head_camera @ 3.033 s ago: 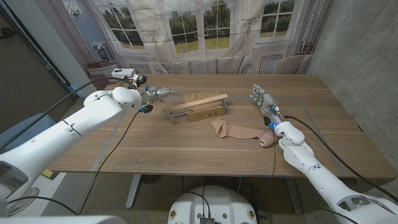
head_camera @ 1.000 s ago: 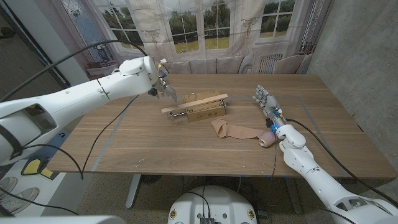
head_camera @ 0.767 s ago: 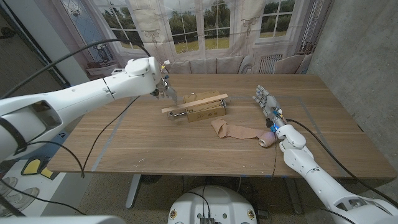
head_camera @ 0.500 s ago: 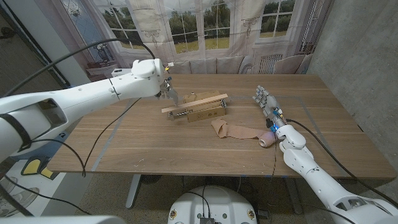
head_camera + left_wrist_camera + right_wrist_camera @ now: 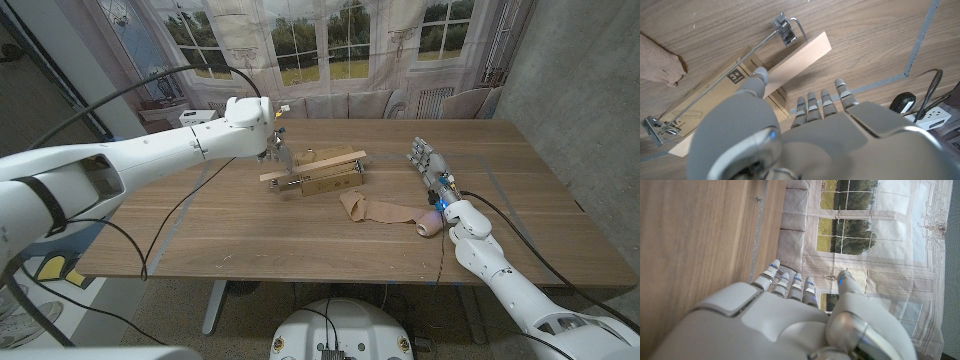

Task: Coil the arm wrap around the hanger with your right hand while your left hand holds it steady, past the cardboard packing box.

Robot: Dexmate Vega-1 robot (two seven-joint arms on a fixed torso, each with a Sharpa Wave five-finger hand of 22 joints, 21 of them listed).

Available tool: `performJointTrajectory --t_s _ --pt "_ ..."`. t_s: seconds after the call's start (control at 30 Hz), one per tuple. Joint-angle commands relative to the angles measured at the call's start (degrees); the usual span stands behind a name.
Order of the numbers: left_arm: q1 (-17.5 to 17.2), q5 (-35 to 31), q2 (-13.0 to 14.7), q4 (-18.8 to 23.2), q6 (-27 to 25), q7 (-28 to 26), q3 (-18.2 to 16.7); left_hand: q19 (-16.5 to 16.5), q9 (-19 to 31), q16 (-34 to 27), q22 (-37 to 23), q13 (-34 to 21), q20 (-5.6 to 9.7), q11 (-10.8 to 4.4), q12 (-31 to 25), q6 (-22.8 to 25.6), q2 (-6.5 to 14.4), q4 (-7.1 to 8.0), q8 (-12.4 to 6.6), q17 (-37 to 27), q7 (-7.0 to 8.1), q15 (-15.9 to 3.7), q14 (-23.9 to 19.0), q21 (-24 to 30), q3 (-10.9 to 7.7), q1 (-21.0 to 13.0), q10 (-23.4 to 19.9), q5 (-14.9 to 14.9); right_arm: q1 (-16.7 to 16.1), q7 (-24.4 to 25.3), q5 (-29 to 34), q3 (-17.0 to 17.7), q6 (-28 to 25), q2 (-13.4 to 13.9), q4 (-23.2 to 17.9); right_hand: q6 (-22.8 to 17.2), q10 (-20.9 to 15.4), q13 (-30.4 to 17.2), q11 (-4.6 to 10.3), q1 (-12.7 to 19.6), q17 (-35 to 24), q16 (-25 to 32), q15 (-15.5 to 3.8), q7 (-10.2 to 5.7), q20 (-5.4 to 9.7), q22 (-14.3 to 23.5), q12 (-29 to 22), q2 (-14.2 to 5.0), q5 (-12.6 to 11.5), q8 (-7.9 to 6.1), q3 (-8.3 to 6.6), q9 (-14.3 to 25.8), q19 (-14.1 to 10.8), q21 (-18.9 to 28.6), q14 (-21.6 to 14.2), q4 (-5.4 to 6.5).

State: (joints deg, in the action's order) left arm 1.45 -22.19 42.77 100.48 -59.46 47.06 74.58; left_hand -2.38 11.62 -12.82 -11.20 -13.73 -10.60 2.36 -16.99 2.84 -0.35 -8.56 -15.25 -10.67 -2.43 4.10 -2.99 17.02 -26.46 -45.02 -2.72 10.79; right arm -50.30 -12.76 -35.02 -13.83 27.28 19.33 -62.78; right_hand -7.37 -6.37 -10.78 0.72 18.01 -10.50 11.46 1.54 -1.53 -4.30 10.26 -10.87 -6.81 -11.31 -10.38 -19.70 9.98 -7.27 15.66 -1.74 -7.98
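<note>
The wooden hanger (image 5: 311, 167) with metal clips lies slantwise on top of the cardboard box (image 5: 333, 183) at mid-table. My left hand (image 5: 277, 150) hovers over the hanger's left end with its fingers extended and apart, holding nothing. In the left wrist view my left hand (image 5: 810, 130) reaches over the wooden bar (image 5: 795, 55), with a clip (image 5: 784, 30) beyond. The beige arm wrap (image 5: 383, 211) lies loose in front of the box, its rolled end (image 5: 431, 224) by my right wrist. My right hand (image 5: 424, 160) stands open to the right of the box and touches nothing.
A black cable (image 5: 190, 200) trails across the table's left side from my left arm. A white power strip (image 5: 931, 107) and a black plug sit past the blue tape line (image 5: 920, 45). A windowed backdrop (image 5: 320, 50) stands behind the table.
My left arm has turned its hand and brought it lower near the hanger's left end. My right hand, the wrap and the box have not moved.
</note>
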Motion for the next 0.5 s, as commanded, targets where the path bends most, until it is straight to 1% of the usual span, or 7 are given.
performJointTrajectory --t_s 0.03,0.1,0.2,0.33,0.47,0.5 --pt "2.96 -2.69 -2.90 -3.98 -0.61 4.75 4.01 -0.70 0.12 0.14 -0.19 -0.30 -0.08 0.22 -0.63 0.82 -0.58 -0.05 -0.30 -0.15 0.06 -0.01 -0.73 -0.08 0.31 -0.20 -0.75 -0.01 0.58 -0.43 -0.17 0.31 0.22 -0.32 1.16 -0.31 -0.38 -0.31 -0.10 -0.18 -0.32 0.28 0.07 0.05 -0.18 0.23 -0.43 -0.01 -0.02 -0.34 0.16 0.28 -0.49 -0.18 -0.43 0.05" --pt "3.39 -3.31 -3.55 -4.85 -0.77 5.21 4.99 -0.85 0.15 0.09 -0.19 -0.32 -0.07 0.10 -0.73 1.35 -0.51 -0.04 -0.46 -0.16 -0.12 -0.18 -0.97 -0.05 0.38 -0.29 -1.01 0.01 0.68 -0.64 -0.28 0.37 0.39 -0.46 1.50 -0.30 -0.41 -0.31 -0.13 -0.18 -0.32 0.29 0.09 0.05 -0.24 0.23 -0.44 -0.01 -0.02 -0.33 0.16 0.28 -0.50 -0.19 -0.46 0.05" --pt "3.47 -3.64 -3.87 -5.25 -0.65 5.22 5.35 -1.03 0.17 0.02 -0.20 -0.35 -0.05 0.05 -0.82 1.46 -0.45 -0.03 -0.46 -0.16 0.00 -0.44 -1.26 -0.01 0.44 -0.36 -1.30 0.02 0.80 -0.80 -0.26 0.40 0.49 -0.55 1.79 -0.29 -0.41 -0.31 -0.13 -0.18 -0.31 0.29 0.12 0.04 -0.25 0.24 -0.43 -0.01 -0.01 -0.33 0.17 0.28 -0.53 -0.22 -0.49 0.04" --pt "4.14 -5.18 -4.88 -5.91 -1.22 5.70 7.10 -1.29 0.23 0.00 -0.21 -0.40 0.04 -0.34 -0.97 2.47 -0.26 -0.01 -0.76 -0.17 0.06 -0.48 -1.54 0.04 0.58 -0.56 -1.76 0.03 1.12 -1.17 -0.40 0.50 0.69 -0.81 2.52 -0.26 -0.42 -0.31 -0.11 -0.18 -0.31 0.28 0.11 0.01 -0.28 0.24 -0.43 -0.01 -0.01 -0.32 0.17 0.28 -0.54 -0.28 -0.49 0.04" --pt "4.08 -5.29 -5.39 -6.54 -0.96 5.76 7.33 -1.47 0.26 -0.03 -0.22 -0.43 0.03 -0.33 -1.07 2.65 -0.15 0.00 -0.78 -0.17 0.15 -0.60 -1.77 0.08 0.64 -0.68 -2.08 0.03 1.29 -1.39 -0.40 0.64 1.05 -1.00 3.01 -0.25 -0.44 -0.31 -0.11 -0.18 -0.31 0.28 0.17 0.04 -0.30 0.24 -0.43 -0.01 -0.01 -0.32 0.18 0.28 -0.55 -0.31 -0.51 0.04" --pt "3.96 -5.13 -5.51 -6.78 -0.76 5.73 7.22 -1.55 0.27 -0.04 -0.22 -0.44 0.05 -0.63 -1.10 2.71 -0.10 0.00 -0.78 -0.17 0.19 -0.65 -1.85 0.10 0.67 -0.73 -2.18 0.03 1.32 -1.40 -0.36 0.65 1.14 -1.02 3.09 -0.26 -0.45 -0.31 -0.11 -0.19 -0.31 0.28 0.15 0.04 -0.30 0.24 -0.43 -0.02 -0.01 -0.32 0.19 0.28 -0.56 -0.33 -0.52 0.04"
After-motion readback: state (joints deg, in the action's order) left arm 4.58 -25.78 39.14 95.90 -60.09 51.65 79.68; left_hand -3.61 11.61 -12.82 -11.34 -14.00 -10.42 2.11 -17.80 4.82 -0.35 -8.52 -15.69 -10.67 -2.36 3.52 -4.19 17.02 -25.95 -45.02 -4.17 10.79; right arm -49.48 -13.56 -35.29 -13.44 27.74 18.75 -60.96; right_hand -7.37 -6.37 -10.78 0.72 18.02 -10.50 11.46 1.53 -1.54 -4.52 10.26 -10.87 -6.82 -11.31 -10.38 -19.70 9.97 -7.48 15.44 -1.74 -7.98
